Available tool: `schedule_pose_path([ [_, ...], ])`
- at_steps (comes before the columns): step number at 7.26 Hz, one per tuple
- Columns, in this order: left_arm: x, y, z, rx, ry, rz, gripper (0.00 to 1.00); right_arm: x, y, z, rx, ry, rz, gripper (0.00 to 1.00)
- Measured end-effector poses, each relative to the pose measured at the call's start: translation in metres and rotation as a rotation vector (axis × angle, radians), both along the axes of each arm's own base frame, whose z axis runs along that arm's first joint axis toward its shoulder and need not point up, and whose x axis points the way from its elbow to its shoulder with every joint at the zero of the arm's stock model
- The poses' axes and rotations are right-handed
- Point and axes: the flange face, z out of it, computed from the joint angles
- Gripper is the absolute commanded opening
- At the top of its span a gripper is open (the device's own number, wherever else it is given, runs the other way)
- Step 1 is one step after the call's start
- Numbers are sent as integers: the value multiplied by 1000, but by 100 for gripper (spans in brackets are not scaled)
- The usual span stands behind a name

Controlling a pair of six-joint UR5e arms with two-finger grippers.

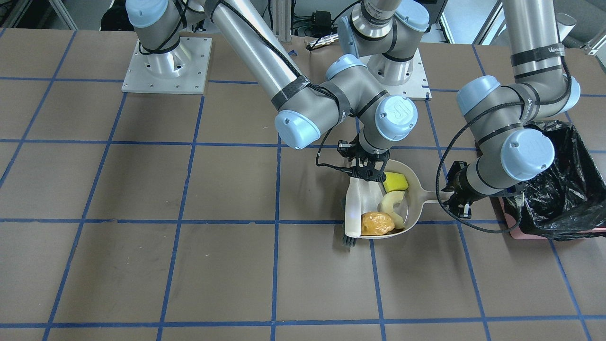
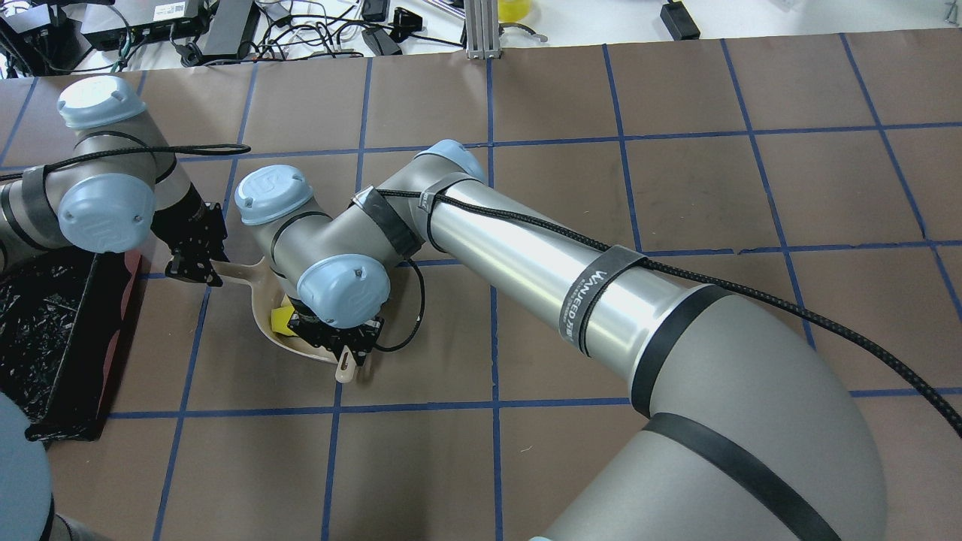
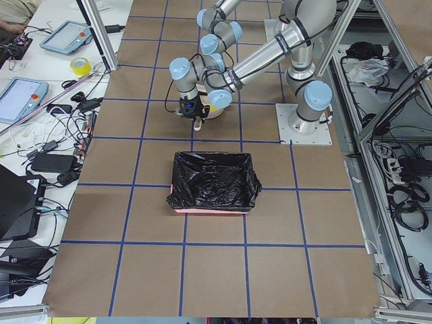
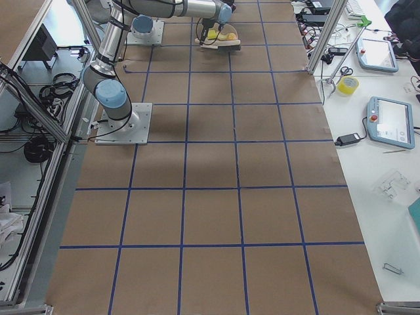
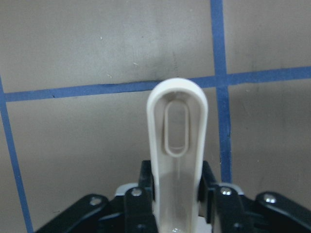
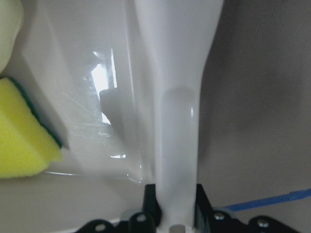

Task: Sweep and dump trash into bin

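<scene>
The beige dustpan (image 1: 413,192) lies on the table and holds all three trash items: the yellow sponge (image 1: 395,182), the pale crescent (image 1: 394,208) and the golden-brown lump (image 1: 377,223). My left gripper (image 1: 453,192) is shut on the dustpan's handle (image 5: 177,141). My right gripper (image 1: 370,171) is shut on the handle of a white brush (image 1: 355,208), which lies along the pan's open mouth with its dark bristles (image 1: 349,241) at the table. The right wrist view shows the brush handle (image 6: 180,136) and the sponge (image 6: 19,131). The bin (image 1: 563,189), lined with black plastic, stands just beyond my left wrist.
The table is brown with blue tape grid lines. The two arm bases (image 1: 165,66) are bolted at the robot's side. The bin also shows at the overhead view's left edge (image 2: 45,330). Cables and controllers lie past the table's far edge (image 2: 301,30).
</scene>
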Motion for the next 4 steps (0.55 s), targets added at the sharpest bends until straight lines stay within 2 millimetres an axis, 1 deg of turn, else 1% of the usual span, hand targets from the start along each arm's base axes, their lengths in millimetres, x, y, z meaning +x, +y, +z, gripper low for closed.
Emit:
schedule_pose_path([
  [1,0,0,0,-1,0,0,0,-5,-3,2,-1,17,20,5],
  [2,0,0,1,-1,0,1,0,-16,-8,10,6,36,41,5],
  [3,0,0,1,-1,0,1,0,-35,-18,22,17,51,53,5],
  [4,0,0,1,-2,1,1,0,-62,-33,38,39,61,57,4],
])
